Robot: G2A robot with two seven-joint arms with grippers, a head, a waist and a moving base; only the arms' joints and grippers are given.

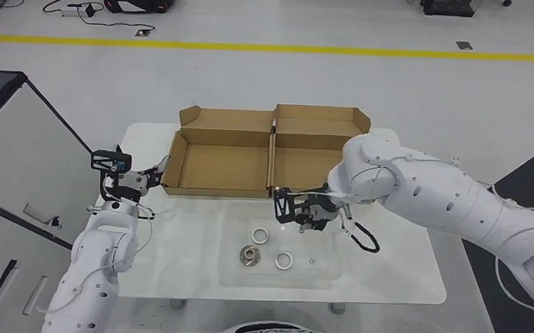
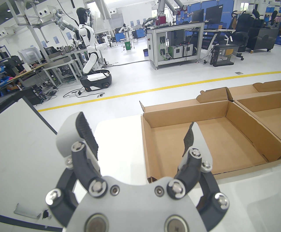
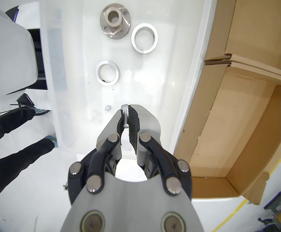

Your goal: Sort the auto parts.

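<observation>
Right claw (image 3: 127,112): pads clamped together on a threaded bolt (image 3: 125,117), which lies lengthwise between them with its end poking out at the tips. The claw sits over the clear tray (image 1: 232,276), just beside the near wall of the cardboard boxes and roughly where the two boxes meet.

Loose in the tray, going outward from that claw:
- small nut (image 3: 107,108), just off the tip
- first ring (image 3: 107,72), apart from the nut
- second ring (image 3: 144,38), on the box side
- flange (image 3: 114,22), hub up, just beside the second ring but not clearly touching it

Boxes are side by side at the back of the worktop (image 1: 405,268), lids open. The left box (image 1: 218,165) has a bare floor. In the right box (image 1: 316,155) I can't see any parts in the part that shows; the right arm covers one corner.

Left claw (image 2: 136,122): fingers spread wide apart, nothing between them. It's at the outer side of the left box, near its side wall, pointing toward the back along that wall. It's well apart from the tray and the parts.
</observation>
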